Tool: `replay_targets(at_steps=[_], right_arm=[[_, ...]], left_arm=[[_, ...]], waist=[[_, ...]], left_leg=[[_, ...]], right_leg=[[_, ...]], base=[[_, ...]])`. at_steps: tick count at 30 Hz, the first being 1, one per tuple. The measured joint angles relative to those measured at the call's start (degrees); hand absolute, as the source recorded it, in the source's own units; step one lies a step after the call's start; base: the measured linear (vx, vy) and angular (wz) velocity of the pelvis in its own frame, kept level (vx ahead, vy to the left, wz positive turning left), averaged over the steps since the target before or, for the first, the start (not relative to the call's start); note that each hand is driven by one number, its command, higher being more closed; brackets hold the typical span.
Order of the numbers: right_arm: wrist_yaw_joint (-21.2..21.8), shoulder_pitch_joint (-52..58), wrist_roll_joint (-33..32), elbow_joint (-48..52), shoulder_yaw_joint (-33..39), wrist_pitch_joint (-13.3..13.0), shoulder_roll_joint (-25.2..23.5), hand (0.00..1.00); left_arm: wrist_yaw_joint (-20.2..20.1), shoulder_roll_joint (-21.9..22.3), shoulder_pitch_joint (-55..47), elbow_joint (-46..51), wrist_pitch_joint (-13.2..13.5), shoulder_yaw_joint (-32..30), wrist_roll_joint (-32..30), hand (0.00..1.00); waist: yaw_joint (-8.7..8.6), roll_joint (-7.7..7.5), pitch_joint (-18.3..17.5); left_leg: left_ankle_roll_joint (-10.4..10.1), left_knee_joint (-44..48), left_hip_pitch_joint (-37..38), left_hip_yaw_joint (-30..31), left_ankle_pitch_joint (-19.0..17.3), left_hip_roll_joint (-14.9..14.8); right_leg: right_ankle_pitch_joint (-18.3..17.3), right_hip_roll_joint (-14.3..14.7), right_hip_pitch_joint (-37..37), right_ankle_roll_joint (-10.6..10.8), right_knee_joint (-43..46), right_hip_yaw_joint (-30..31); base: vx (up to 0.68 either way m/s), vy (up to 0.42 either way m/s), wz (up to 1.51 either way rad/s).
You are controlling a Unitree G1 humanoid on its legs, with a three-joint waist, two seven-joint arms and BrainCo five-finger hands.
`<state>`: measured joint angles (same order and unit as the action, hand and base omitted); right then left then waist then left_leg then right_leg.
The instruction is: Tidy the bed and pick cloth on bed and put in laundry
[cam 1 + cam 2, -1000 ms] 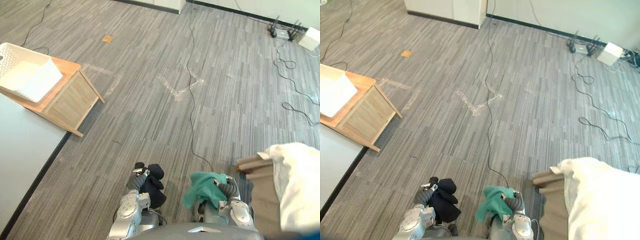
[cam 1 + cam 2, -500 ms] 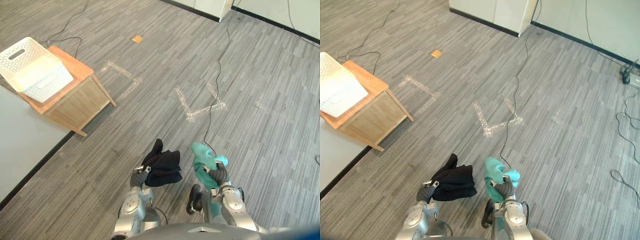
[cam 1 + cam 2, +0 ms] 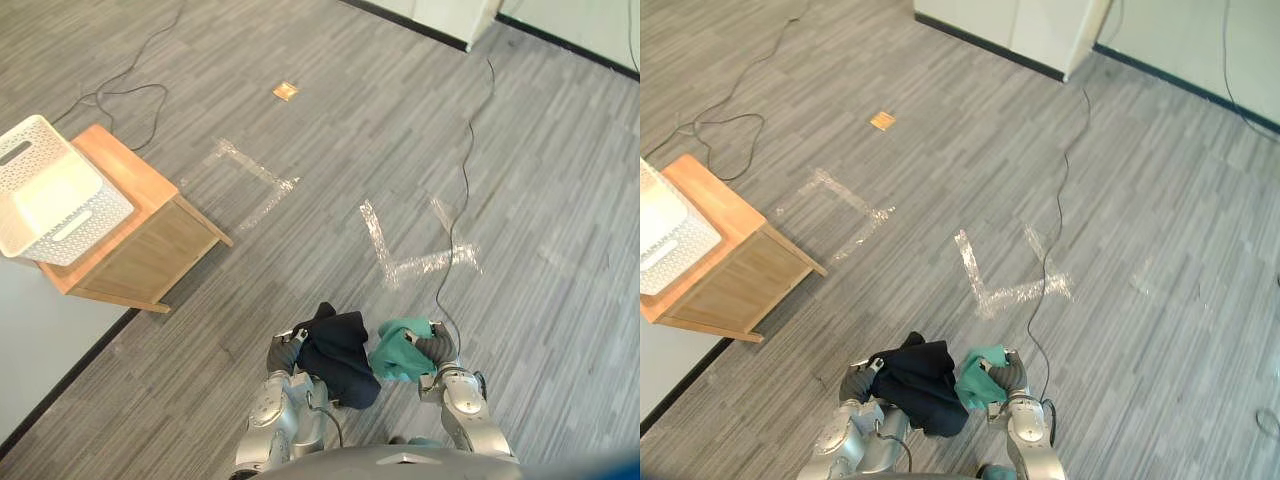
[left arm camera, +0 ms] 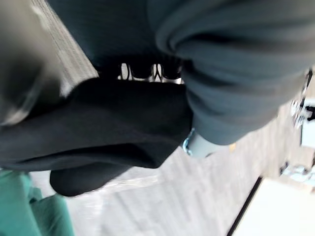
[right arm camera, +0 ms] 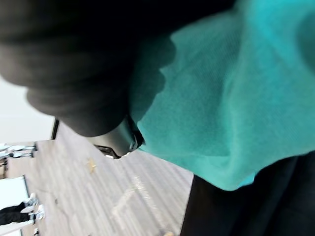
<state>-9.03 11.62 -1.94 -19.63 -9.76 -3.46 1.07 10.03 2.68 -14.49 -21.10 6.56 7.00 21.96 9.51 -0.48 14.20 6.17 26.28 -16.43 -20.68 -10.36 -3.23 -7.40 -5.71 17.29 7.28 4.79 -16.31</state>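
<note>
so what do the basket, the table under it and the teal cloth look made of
Laundry basket: probably white plastic, matte, its walls moulded with rows of small holes and handle slots.
Small table: light wood or veneer, smooth, faint grain on the side panel.
Teal cloth: soft fabric, maybe fleece or knit, matte and slightly fuzzy, bunched in limp folds.

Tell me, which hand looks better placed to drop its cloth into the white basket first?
Left, probably. The white basket sits on the wooden table to the robot's left, nearer the left hand gripping the black cloth; the right hand with the teal cloth is farther.
</note>
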Motion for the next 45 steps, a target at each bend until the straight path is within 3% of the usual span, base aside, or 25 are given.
replay_targets(at_steps=[2,4,5,7,8,9,12,13,14,15,16,17,19,22,24,25,27,28,31,35,37,38,39,40,45], right_arm=[[0.0,-0.5,0.2,-1.5,-0.1,0.1,-0.1,1.00],[0.1,-0.8,1.1,-1.5,-0.1,0.0,-0.5,1.00],[0.0,-0.6,1.1,-1.5,0.2,0.1,-0.5,1.00],[0.0,0.3,1.1,-1.6,0.3,0.1,-0.5,1.00],[0.0,1.3,1.1,-1.5,0.4,0.1,-0.5,1.00],[0.0,1.7,1.0,-1.6,0.8,0.0,-0.5,1.00],[-0.2,1.4,1.0,-1.6,2.8,0.0,-0.6,1.00],[-0.2,0.6,0.9,-1.5,3.1,0.0,-0.1,1.00],[-0.2,0.4,0.9,-1.5,3.1,0.0,0.0,1.00],[-0.2,-0.1,0.8,-1.5,3.2,0.0,0.2,1.00],[-0.1,0.0,0.5,-1.5,3.1,-0.1,-0.1,1.00],[-0.1,0.2,0.4,-1.5,3.0,0.0,-0.1,1.00],[-0.1,-1.5,0.4,-2.5,4.6,0.6,1.2,1.00],[0.1,-1.7,0.3,-2.6,6.3,0.6,1.2,1.00],[0.7,-1.8,0.3,-2.8,4.8,0.5,1.3,1.00],[1.1,-2.0,0.3,-2.9,4.7,0.5,1.4,1.00],[1.3,-1.9,-0.6,-4.8,3.4,0.3,1.7,1.00],[1.4,-1.4,-1.2,-4.9,2.0,0.1,1.5,1.00],[1.6,-0.9,-1.2,-5.7,1.8,0.0,1.8,1.00],[1.7,-1.5,-1.2,-7.3,1.8,0.0,1.8,1.00],[1.6,-2.4,-1.2,-8.0,2.4,0.0,1.8,1.00],[1.5,-2.6,-1.2,-8.5,2.6,0.0,1.8,1.00],[1.3,-3.1,-1.2,-9.8,2.7,0.4,1.6,1.00],[1.0,-2.9,-1.2,-9.4,2.6,0.3,1.6,1.00],[0.4,-5.2,-1.1,-9.7,2.5,0.5,0.9,1.00]], left_arm=[[-0.1,-0.9,-0.8,0.1,0.0,-0.4,0.0,1.00],[0.0,-1.1,-1.0,0.2,-0.1,-0.9,0.0,1.00],[0.1,-2.0,-0.8,0.2,-0.5,-0.6,0.0,1.00],[0.4,-3.2,-0.6,0.5,-1.0,-0.4,0.0,1.00],[0.6,-3.8,-0.8,1.7,-0.9,-0.5,0.0,1.00],[1.1,-4.0,-1.0,3.3,-0.8,-0.5,0.0,1.00],[1.3,-3.8,0.1,3.8,-0.8,-0.4,0.0,1.00],[1.4,-3.3,0.4,3.5,-0.7,-0.4,0.0,1.00],[1.4,-3.2,0.4,3.3,-0.7,-0.3,0.0,1.00],[1.4,-3.0,0.9,1.8,-0.7,-0.5,0.0,1.00],[1.4,-3.3,1.2,0.7,-0.7,-0.9,0.0,1.00],[1.5,-3.5,1.1,0.3,-0.7,-1.1,0.0,1.00],[1.5,-1.8,2.2,-2.0,-1.2,-1.4,0.0,1.00],[0.5,-1.0,0.7,-2.5,-0.6,-0.5,0.0,1.00],[0.0,-0.6,-0.3,-2.8,-0.6,-1.3,0.6,1.00],[-0.1,-0.6,-0.2,-3.1,-0.7,-1.4,1.3,1.00],[-0.2,-0.3,-0.3,-3.8,-0.8,-1.4,2.6,1.00],[-0.2,-0.7,-1.1,-3.9,-0.8,-1.5,3.4,1.00],[-1.0,-0.7,-2.0,-3.7,-0.9,-0.2,3.6,1.00],[-1.4,-0.8,-2.3,-1.5,-0.9,-0.2,3.5,1.00],[-1.6,-0.6,-2.0,-1.1,-1.1,-0.2,3.3,1.00],[-1.8,-0.7,-1.9,-1.1,-1.1,-0.2,3.2,1.00],[-2.2,-1.0,-1.0,-1.0,-1.3,-0.5,3.2,1.00],[-2.2,-1.1,-0.3,-0.4,-1.3,-0.8,3.0,1.00],[-2.1,-0.8,-1.5,1.7,-1.5,-1.5,1.7,1.00]], waist=[[-0.17,-1.62,-1.4],[0.13,-3.23,-1.7],[-1.26,-3.65,-1.6],[-2.93,-2.99,-1.6],[-3.59,-1.76,-1.5],[-3.97,-1.37,-1.8],[-4.48,-0.34,-1.8],[-5.54,1.66,-1.6],[-5.65,2.19,-1.5],[-6.01,3.04,-1.8],[-5.77,2.32,-2.1],[-5.74,1.96,-2.2],[-5.43,5.66,-1.6],[-5.73,4.25,-2.2],[-5.55,3.47,-3.0],[-5.54,3.87,-2.8],[-5.20,4.28,-2.4],[-3.93,4.51,-1.7],[-2.83,4.61,-1.4],[-2.21,3.42,-0.5],[-2.36,3.06,0.0],[-2.36,3.13,0.1],[-2.16,1.32,0.0],[-2.19,0.36,-0.1],[-0.51,0.40,-0.1]], left_leg=[[0.8,-4.4,4.5,-0.4,-3.4,1.6],[1.0,-6.8,7.8,0.0,-4.9,3.3],[1.7,-7.5,10.4,1.9,-6.0,4.4],[1.8,-9.9,16.2,6.1,-6.4,5.2],[1.8,-12.1,19.6,9.3,-6.3,4.8],[1.8,-13.7,22.0,11.9,-6.3,4.1],[1.6,-14.1,24.2,17.1,-6.4,1.9],[-1.4,-13.9,25.1,19.4,-7.3,-0.8],[-2.2,-13.9,25.4,19.8,-7.6,-1.4],[-5.4,-13.5,26.2,20.4,-8.7,-3.4],[-8.4,-13.1,27.9,21.2,-10.4,-4.5],[-10.3,-12.8,28.9,21.6,-11.5,-4.9],[-12.2,-11.3,28.3,21.9,-11.4,-8.4],[-12.0,-13.4,29.5,25.3,-3.8,-7.9],[-11.6,-7.1,26.5,27.3,-2.6,-9.0],[-11.2,-3.1,24.3,27.7,-2.1,-9.8],[-11.3,11.6,16.3,25.4,6.0,-12.6],[-11.4,19.2,13.7,23.3,6.5,-13.9],[-12.0,28.4,6.4,20.0,-2.1,-11.1],[-10.5,16.6,-0.1,12.7,-6.4,-5.7],[-8.7,1.4,-0.6,9.1,-2.0,-3.2],[-5.4,-2.3,-0.5,7.7,2.0,-2.7],[-3.1,-5.5,1.5,6.3,3.3,-0.1],[-1.9,-6.7,1.4,6.1,4.2,1.5],[-0.2,-6.9,6.1,1.5,2.3,1.3]], right_leg=[[-1.8,-2.8,-4.1,2.5,13.0,1.2],[2.2,-6.2,-12.4,7.1,32.5,3.3],[3.7,-8.6,-16.9,7.4,44.9,3.7],[1.6,-10.7,-20.2,4.7,56.2,1.4],[-0.4,-11.1,-21.9,1.5,58.3,-1.1],[-2.5,-10.9,-24.6,-1.5,57.4,-2.6],[-6.0,-8.7,-31.7,-3.9,47.8,-2.8],[-6.7,-5.4,-34.8,-3.8,37.6,-1.0],[-6.5,-4.5,-35.3,-3.4,34.7,-0.2],[-2.8,-1.5,-37.1,-2.8,22.6,3.4],[6.9,-0.4,-36.4,-4.2,6.9,7.5],[16.0,-0.6,-35.8,-4.3,3.1,9.7],[14.2,2.1,-33.9,-5.3,5.4,8.4],[3.1,0.7,-34.5,-5.7,19.8,8.6],[-1.0,1.2,-31.9,-6.1,18.8,6.2],[-1.3,1.8,-30.8,-6.0,17.4,5.3],[-1.3,4.0,-25.2,-6.6,10.9,2.8],[-0.9,5.1,-21.2,-8.2,7.6,2.5],[-1.8,5.4,-16.2,-9.9,4.1,1.8],[-2.1,4.3,-9.8,-8.9,-0.6,-0.1],[-3.4,2.6,-7.8,-6.9,-1.0,-1.7],[-3.8,2.3,-7.1,-6.2,-1.0,-2.0],[-4.5,0.6,-6.5,-4.9,-1.1,-2.6],[-3.2,-0.4,-6.6,-3.7,-1.5,-3.6],[3.4,-0.6,-2.1,-0.9,-0.4,-3.5]], base=[[0.39,0.129,0.03],[0.38,0.060,0.16],[0.43,0.035,0.83],[0.46,0.011,1.04],[0.58,-0.058,1.10],[0.57,-0.091,1.08],[0.48,-0.220,1.07],[0.35,-0.212,0.85],[0.37,-0.239,0.85],[0.52,-0.351,0.74],[0.64,-0.453,0.87],[0.57,-0.432,0.71],[0.40,-0.323,0.50],[0.33,-0.327,0.76],[0.29,-0.260,0.58],[0.31,-0.302,0.65],[0.25,-0.241,0.44],[0.25,-0.186,0.08],[0.27,-0.125,0.05],[0.31,0.016,0.21],[0.38,0.138,0.30],[0.37,0.152,0.45],[0.38,0.142,0.68],[0.37,0.133,0.72],[0.29,0.116,0.37]])
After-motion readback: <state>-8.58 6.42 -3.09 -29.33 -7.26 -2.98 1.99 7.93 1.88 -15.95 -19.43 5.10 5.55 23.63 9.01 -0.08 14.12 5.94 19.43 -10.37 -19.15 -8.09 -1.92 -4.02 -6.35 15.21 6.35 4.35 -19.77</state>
